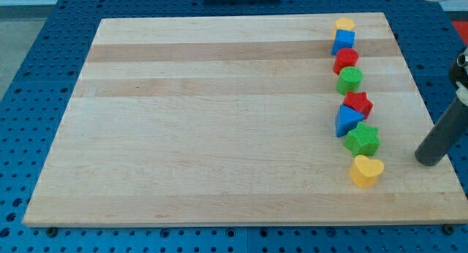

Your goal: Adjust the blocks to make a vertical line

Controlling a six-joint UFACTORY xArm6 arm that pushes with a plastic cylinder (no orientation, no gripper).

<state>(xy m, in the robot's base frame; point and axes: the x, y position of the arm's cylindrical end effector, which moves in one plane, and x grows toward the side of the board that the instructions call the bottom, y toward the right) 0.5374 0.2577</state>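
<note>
Several blocks stand in a rough column near the board's right side. From the view's top down: a yellow hexagon (345, 23), a blue cube (343, 41), a red hexagon-like block (346, 60), a green round block (349, 80), a red star (358, 104), a blue triangle (346, 121), a green star (362, 140) and a yellow heart (365, 170). The lower blocks drift slightly to the right. My tip (428, 159) rests on the board to the right of the green star and the yellow heart, apart from both.
The wooden board (205, 136) lies on a blue perforated table (29, 99). The board's right edge is close to my tip. The rod slants up to the view's right edge.
</note>
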